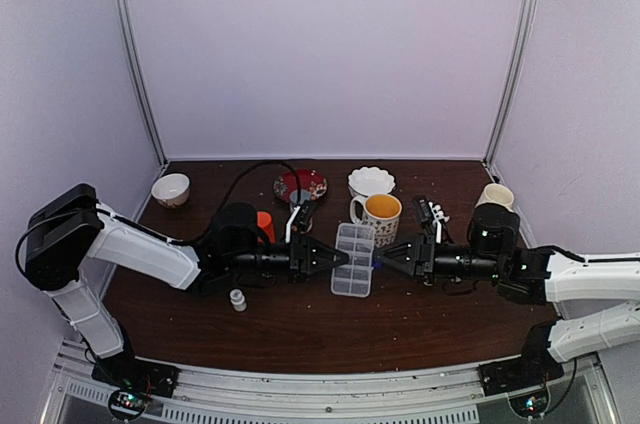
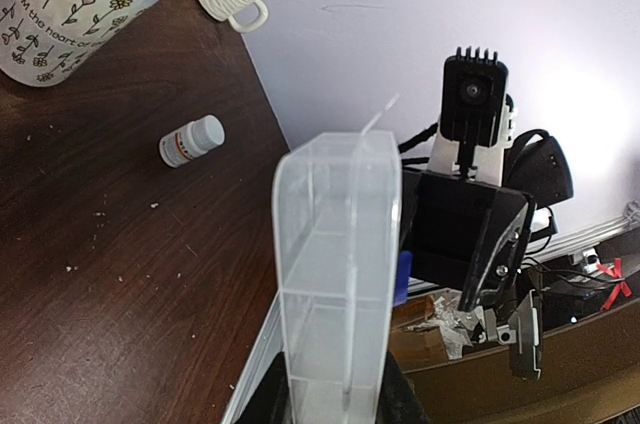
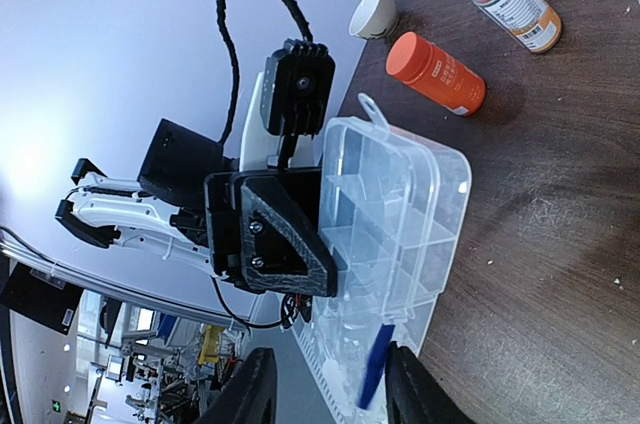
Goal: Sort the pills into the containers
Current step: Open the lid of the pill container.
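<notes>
Dark surface point(image 1: 300, 329) lies below the raised pill box point(image 1: 353, 262) mid-frame. Left claw point(image 1: 340, 257) clamps its edge, probably steadying it; right claw point(image 1: 380, 263) stands open around the blue latch point(image 3: 373, 369).

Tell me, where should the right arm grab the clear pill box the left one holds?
The blue latch tab on the pill box, on the long edge facing the right gripper, approached from that side. The left gripper clamps the opposite edge, and the tab juts between the right fingers.
</notes>
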{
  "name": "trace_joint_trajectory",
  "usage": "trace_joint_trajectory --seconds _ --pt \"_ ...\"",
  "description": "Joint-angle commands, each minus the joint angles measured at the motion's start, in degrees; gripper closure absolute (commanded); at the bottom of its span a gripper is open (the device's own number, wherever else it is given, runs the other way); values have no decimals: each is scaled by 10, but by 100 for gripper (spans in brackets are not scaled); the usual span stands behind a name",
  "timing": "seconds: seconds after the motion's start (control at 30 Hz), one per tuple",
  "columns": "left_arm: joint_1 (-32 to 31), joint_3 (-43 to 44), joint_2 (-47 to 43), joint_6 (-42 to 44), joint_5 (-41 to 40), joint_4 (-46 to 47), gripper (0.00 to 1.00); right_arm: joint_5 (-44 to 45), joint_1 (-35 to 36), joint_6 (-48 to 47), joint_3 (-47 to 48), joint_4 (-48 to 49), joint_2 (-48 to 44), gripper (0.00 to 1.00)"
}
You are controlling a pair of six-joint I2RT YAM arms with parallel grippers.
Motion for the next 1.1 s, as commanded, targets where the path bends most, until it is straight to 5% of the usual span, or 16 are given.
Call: trace_joint_trajectory --seconds 0.0,0.43,0.73,0.93,1.07 --pt "-2 -6 6 1 -3 20 91 -10 1 1 0 27 -12 64" --pt "-2 -8 4 -2 1 25 91 7 1 -13 14 -25 11 62" --pt "-2 -10 4 0 1 23 89 2 1 -16 18 -17 14 90" --pt "-2 -10 4 2 -1 23 70 3 1 -17 20 -24 16 100" --pt "-2 -21 0 2 -18 22 41 4 1 -18 21 -27 13 100"
